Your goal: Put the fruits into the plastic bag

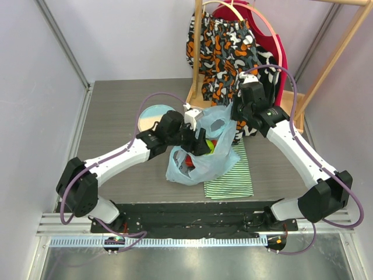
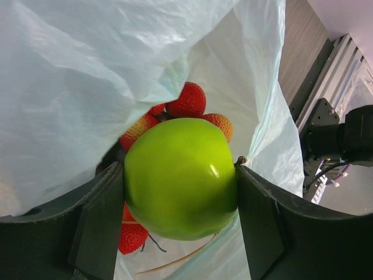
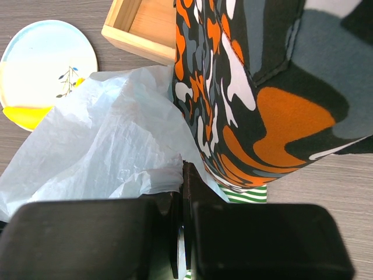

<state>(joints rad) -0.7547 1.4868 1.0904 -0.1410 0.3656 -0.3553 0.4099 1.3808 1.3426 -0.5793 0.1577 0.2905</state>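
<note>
On the grey table between pale walls, left end effector clamps green apple, right end effector pinches plastic bag.

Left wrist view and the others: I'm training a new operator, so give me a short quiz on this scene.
1. True or false: the left gripper holds the green apple.
2. The right gripper pinches: A the plastic bag, B the green apple, C nothing?
3. Fill in: the red fruits behind the apple, inside the bag, are ____.
Key: 1 true; 2 A; 3 strawberries.
</note>
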